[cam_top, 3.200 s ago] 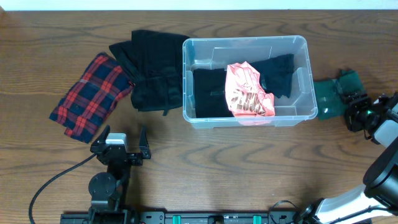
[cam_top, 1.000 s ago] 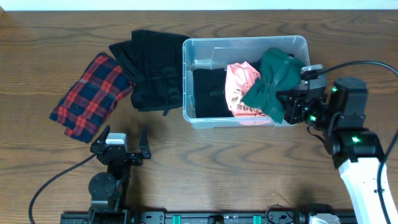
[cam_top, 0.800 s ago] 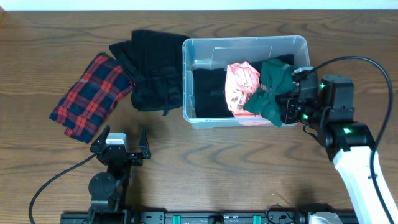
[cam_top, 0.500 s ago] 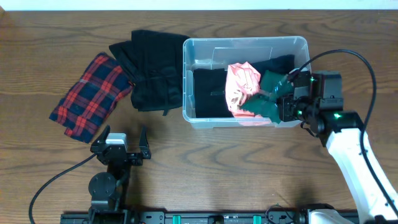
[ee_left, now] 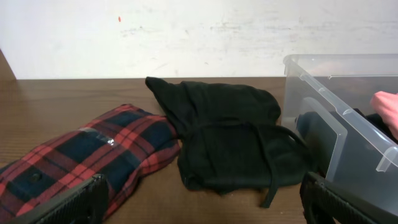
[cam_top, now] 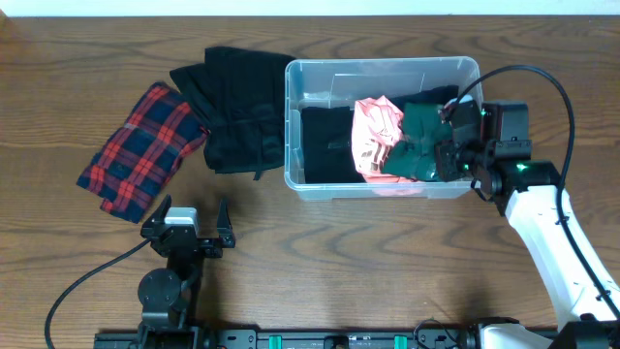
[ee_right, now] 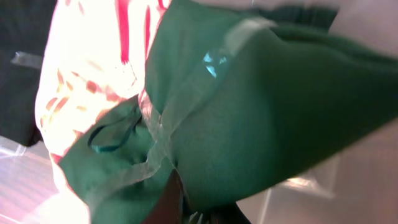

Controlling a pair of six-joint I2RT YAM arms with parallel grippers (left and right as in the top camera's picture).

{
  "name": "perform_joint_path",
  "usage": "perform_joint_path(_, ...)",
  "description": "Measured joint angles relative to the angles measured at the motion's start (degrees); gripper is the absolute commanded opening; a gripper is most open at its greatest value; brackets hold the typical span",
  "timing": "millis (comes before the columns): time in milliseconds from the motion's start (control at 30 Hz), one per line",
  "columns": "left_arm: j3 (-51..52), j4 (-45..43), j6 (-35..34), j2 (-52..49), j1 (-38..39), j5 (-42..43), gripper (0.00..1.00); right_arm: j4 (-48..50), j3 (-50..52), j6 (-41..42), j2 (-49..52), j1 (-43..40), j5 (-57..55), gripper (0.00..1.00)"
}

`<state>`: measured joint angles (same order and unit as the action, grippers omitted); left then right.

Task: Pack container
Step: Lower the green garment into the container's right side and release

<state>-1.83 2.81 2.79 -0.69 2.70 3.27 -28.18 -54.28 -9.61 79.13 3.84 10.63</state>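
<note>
With our right gripper (cam_top: 449,158) clamped on the green garment (cam_top: 415,145), we should press it flat inside the container (cam_top: 383,64) before releasing; the left gripper (cam_top: 191,221) sits with jaws apart.

- The right pincer (cam_top: 448,160) and the green garment (cam_top: 417,155) are filling the right end of the container (cam_top: 384,64).
- A pink garment (cam_top: 376,136) is heaping up mid-bin. The left part, over flat black cloth (cam_top: 325,145), is lying open from above.
- A black garment (cam_top: 237,107) and a plaid garment (cam_top: 140,145) are covering the surface (cam_top: 387,252) left of the container.
- Bare surface is stretching along the container's front, the left pincer (cam_top: 192,208) sitting at its left.
</note>
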Motion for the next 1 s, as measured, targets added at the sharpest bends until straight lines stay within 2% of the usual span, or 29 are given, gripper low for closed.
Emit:
perform_joint_path(267,0.0,0.0,0.0,0.0,0.0,0.0,0.98,-0.6,-0.6,-4.4,0.0,0.0,0.0,0.01)
perform_joint_path(800,0.0,0.0,0.0,0.0,0.0,0.0,0.98,-4.2,-0.8,-4.5,0.2,0.0,-4.2,0.01)
perform_joint_path(833,0.0,0.0,0.0,0.0,0.0,0.0,0.98,-4.2,-0.8,-4.5,0.2,0.0,-4.6,0.04)
perform_joint_path(867,0.0,0.0,0.0,0.0,0.0,0.0,0.98,-4.2,-0.8,-4.5,0.2,0.0,-4.8,0.29)
perform_joint_path(933,0.0,0.0,0.0,0.0,0.0,0.0,0.98,-4.2,-0.8,-4.5,0.2,0.0,-5.2,0.63)
perform_joint_path(1000,0.0,0.0,0.0,0.0,0.0,0.0,0.98,-4.2,-0.8,-4.5,0.2,0.0,-5.6,0.73)
